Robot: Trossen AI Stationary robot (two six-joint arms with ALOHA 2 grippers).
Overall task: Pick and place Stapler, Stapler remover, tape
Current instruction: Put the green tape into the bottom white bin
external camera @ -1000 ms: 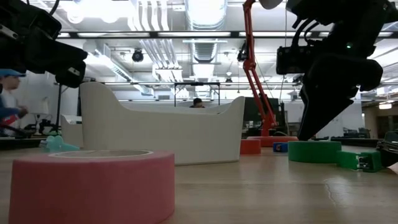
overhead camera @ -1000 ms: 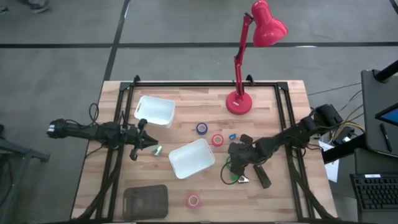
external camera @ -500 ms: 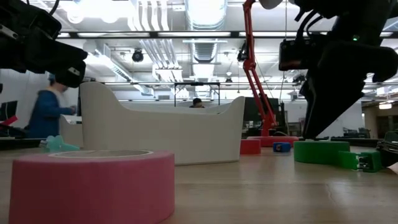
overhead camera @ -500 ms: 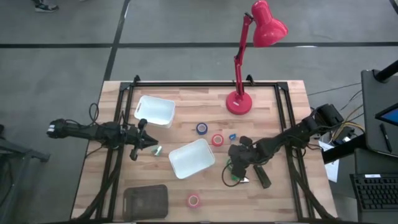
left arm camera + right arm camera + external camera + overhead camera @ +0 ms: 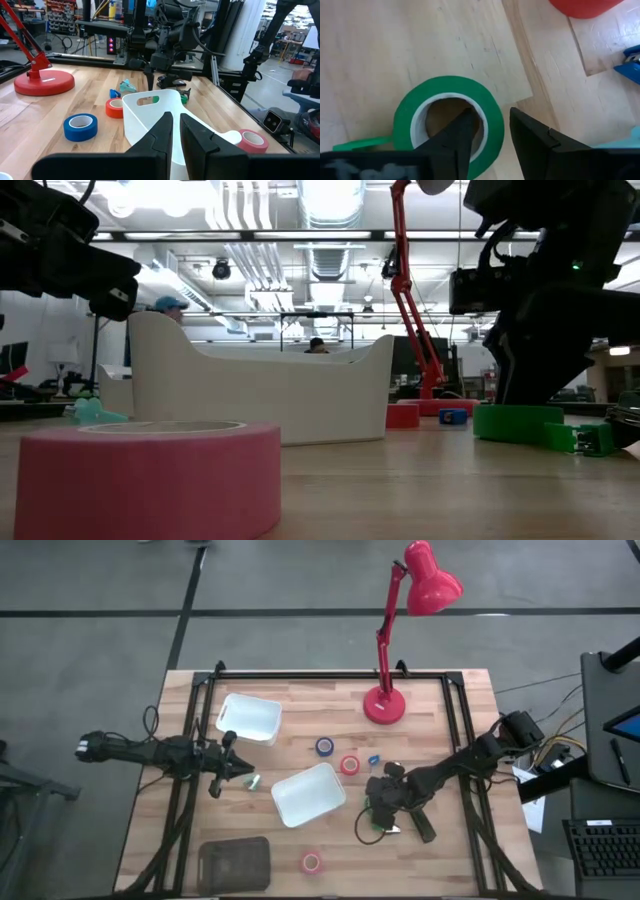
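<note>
The green tape roll point(image 5: 447, 90) lies flat on the table, toward the near right. My right gripper point(image 5: 492, 116) points down at it, open, with one finger in the pale core and the other outside the ring; I cannot tell whether either touches. From above, the gripper point(image 5: 377, 815) covers most of the roll. The black stapler point(image 5: 424, 828) lies just to its right. Blue tape point(image 5: 325, 746), red tape point(image 5: 349, 765) and pink tape point(image 5: 311, 861) lie flat. A small blue staple remover point(image 5: 373, 759) sits by the red roll. My left gripper point(image 5: 176, 125) waits shut at the left.
Two white bins stand on the table, one at mid-table point(image 5: 308, 794) and one at the far left point(image 5: 249, 718). A dark tray point(image 5: 235, 862) sits at the near left. A red lamp's base point(image 5: 384, 705) stands at the far side. A small teal piece point(image 5: 253, 781) lies by my left gripper.
My right gripper has shifted a little toward the near edge and settled lower over the green tape roll, which has stayed flat on the table. A person in the room behind the table has walked past.
</note>
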